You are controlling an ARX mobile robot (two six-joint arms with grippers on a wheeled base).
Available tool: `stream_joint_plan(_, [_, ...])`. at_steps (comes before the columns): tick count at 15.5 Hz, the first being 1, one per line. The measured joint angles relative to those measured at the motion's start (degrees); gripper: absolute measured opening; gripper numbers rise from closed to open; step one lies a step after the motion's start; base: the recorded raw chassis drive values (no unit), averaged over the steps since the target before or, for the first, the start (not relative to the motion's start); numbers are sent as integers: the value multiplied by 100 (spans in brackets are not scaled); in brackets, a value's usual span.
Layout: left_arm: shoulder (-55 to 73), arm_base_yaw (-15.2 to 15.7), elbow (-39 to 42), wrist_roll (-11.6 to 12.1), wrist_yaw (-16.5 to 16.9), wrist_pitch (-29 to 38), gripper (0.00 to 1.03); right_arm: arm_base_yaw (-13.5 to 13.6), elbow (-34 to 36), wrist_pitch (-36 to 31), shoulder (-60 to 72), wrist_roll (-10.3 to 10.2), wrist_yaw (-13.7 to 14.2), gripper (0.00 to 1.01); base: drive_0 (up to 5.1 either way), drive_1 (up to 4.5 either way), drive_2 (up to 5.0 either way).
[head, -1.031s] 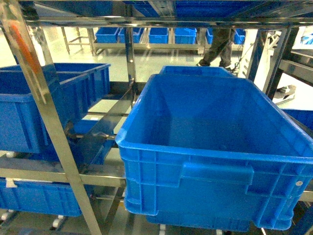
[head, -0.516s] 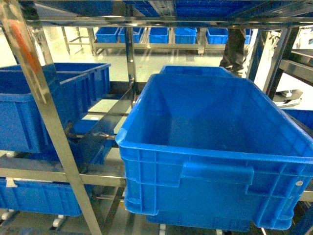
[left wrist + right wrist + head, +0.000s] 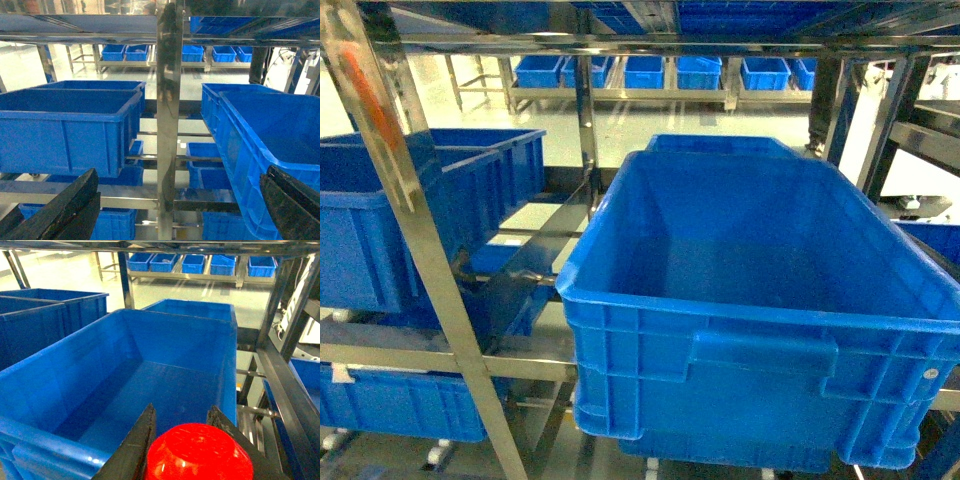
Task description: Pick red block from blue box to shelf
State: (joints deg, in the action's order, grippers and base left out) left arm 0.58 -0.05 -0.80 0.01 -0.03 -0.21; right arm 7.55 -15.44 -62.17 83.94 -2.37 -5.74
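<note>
Head view: one big bright blue crate (image 3: 760, 330) in front, ribbed on its near wall, resting on the shelf (image 3: 420, 250) of shiny steel posts and rails. Behind its far rim, a second crate (image 3: 720, 145), only the edge showing. Left of the near steel post, two more crates side by side (image 3: 410, 215), and below them one lower crate (image 3: 400, 405). Far across the floor, a row of small blue bins (image 3: 660, 72), six or so counted, the last cut off by a post. No gripper seen from this camera. Left wrist view: left gripper (image 3: 170, 210) spread wide, its two dark fingers (image 3: 65, 207) far apart at the bottom corners, nothing between them, one steel post of the shelf straight ahead in the gap. Right wrist view: right gripper (image 3: 186, 450) closed around one red block (image 3: 199, 454), glossy and rounded from this angle, pressed between two dark fingers (image 3: 137, 445), raised above the near rim of the big crate and toward its right wall. Crate interior bare as far as visible. Light turquoise blue box not in any view, so cannot tell where it sits relative to the crate.
</note>
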Motion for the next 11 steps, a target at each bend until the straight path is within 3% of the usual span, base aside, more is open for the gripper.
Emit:
stream_joint_plan(6, [0, 0, 0, 2, 0, 0, 98, 190, -1268, -264, 1624, 363, -114, 26, 0, 0, 0])
stream_joint_plan(8, [0, 0, 0, 0, 0, 0, 98, 175, -1751, -216, 2186, 391, -181, 26, 0, 0, 0])
stream_joint_plan(11, [0, 0, 0, 2, 0, 0, 98, -13, -2492, 374, 2577, 339, -203, 26, 0, 0, 0])
